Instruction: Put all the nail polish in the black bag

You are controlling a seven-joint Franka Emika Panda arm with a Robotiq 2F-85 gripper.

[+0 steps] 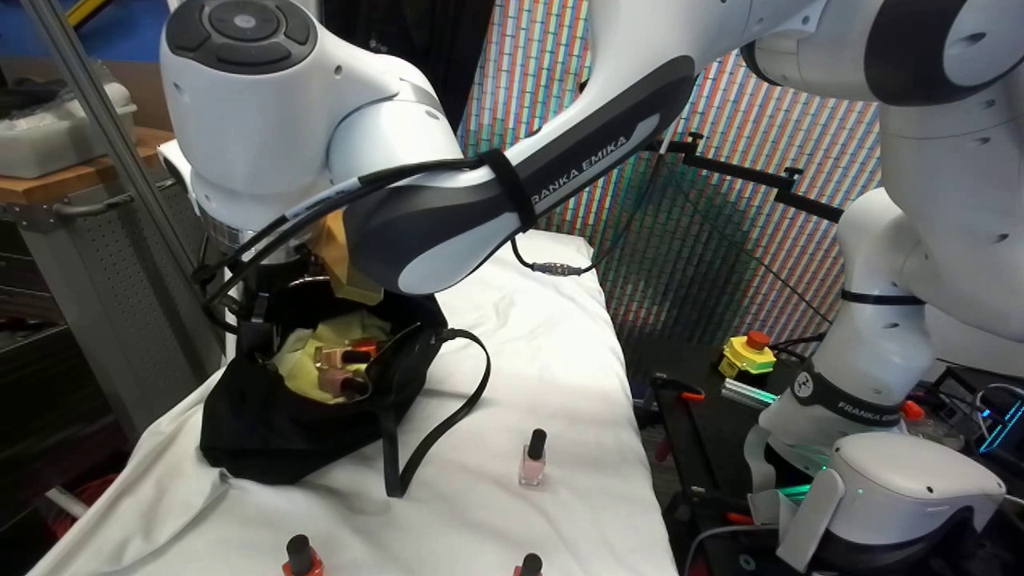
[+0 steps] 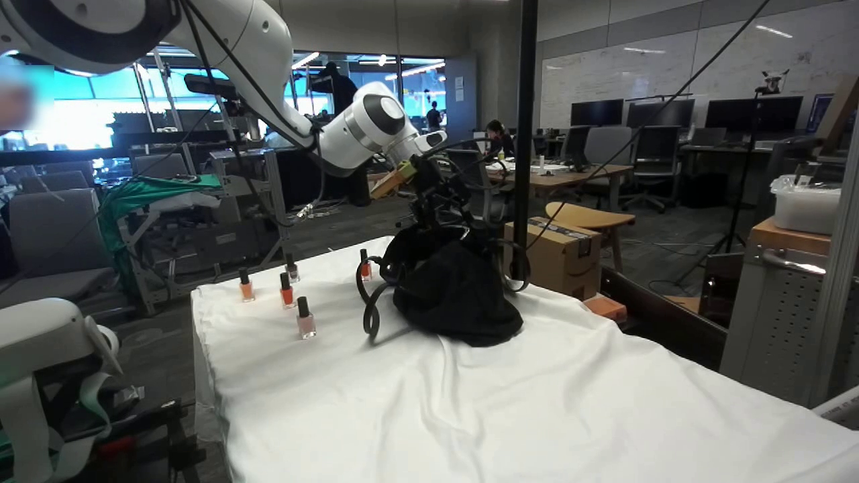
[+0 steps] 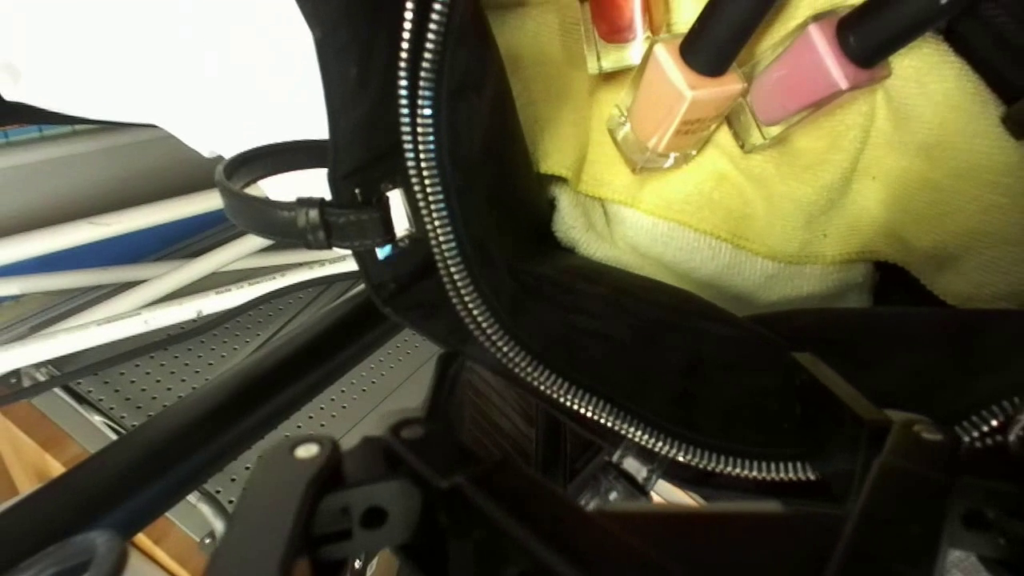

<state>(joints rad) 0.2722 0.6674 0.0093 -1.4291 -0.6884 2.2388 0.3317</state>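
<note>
The black bag [image 1: 272,436] stands on the white cloth with its mouth open; it also shows in an exterior view [image 2: 460,295]. In the wrist view, its zipper rim [image 3: 512,352] curves between my gripper's fingers. Inside, on yellow cloth, lie a peach bottle [image 3: 680,104], a pink bottle [image 3: 808,76] and a red bottle [image 3: 616,20] of nail polish. My gripper [image 3: 668,400] is open and empty, at the bag's mouth. Outside the bag stand several bottles, including a pale pink one [image 2: 306,326], an orange one [image 2: 247,290] and red ones [image 2: 287,295] [image 2: 366,270].
A thin black strap [image 1: 448,424] loops out from the bag onto the white cloth [image 1: 552,352]. Another strap loop [image 3: 272,192] shows beside the rim. A black pole [image 2: 525,134] stands behind the bag. A second white arm [image 1: 864,384] stands beyond the table.
</note>
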